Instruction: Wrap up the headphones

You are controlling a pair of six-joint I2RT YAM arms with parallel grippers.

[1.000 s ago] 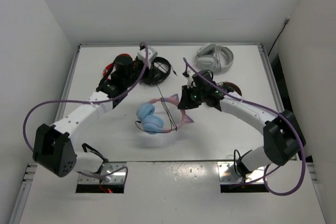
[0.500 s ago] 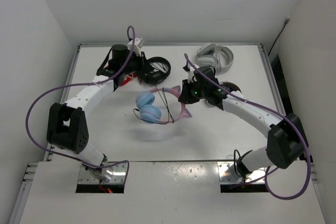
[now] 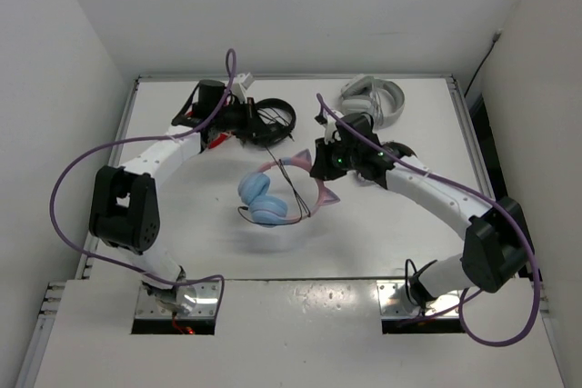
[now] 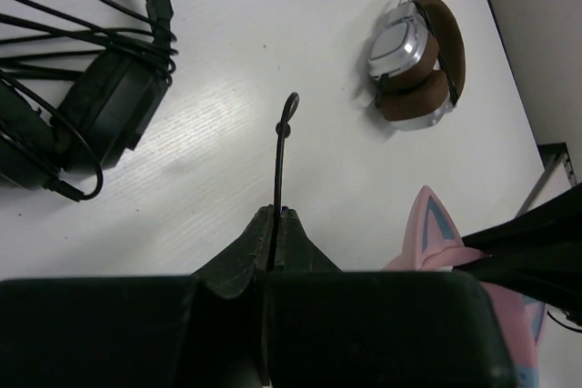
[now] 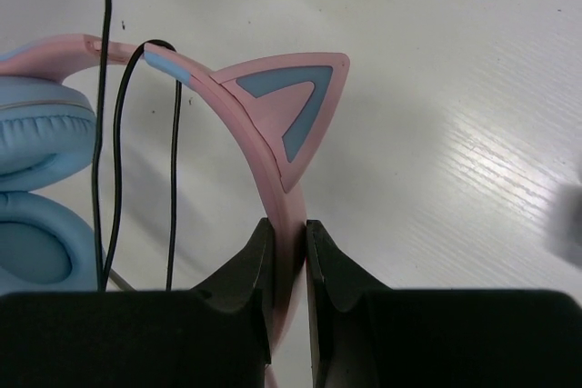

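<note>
The headphones (image 3: 259,199), with light blue ear cups and a pink cat-eared headband (image 5: 291,102), are held up above mid-table. My right gripper (image 3: 320,170) is shut on the headband just below one cat ear, its jaws (image 5: 286,235) pressing both sides of the pink band. The thin black cable (image 5: 105,88) loops over the band near the blue cups (image 5: 36,197). My left gripper (image 3: 257,131) hovers behind the headphones, shut on the cable's free end (image 4: 275,215). A short length with a small loop sticks out past its tips.
A black pair of headphones (image 3: 273,120) with tangled cable lies just beyond my left gripper, with a bit of a red pair (image 3: 216,141) beside it. A white pair (image 3: 373,99) sits at the back right. A brown-and-silver pair (image 4: 418,65) lies by my right arm.
My left arm has lowered its gripper while holding the cable end. The headphones have shifted slightly with my right gripper still on the band.
</note>
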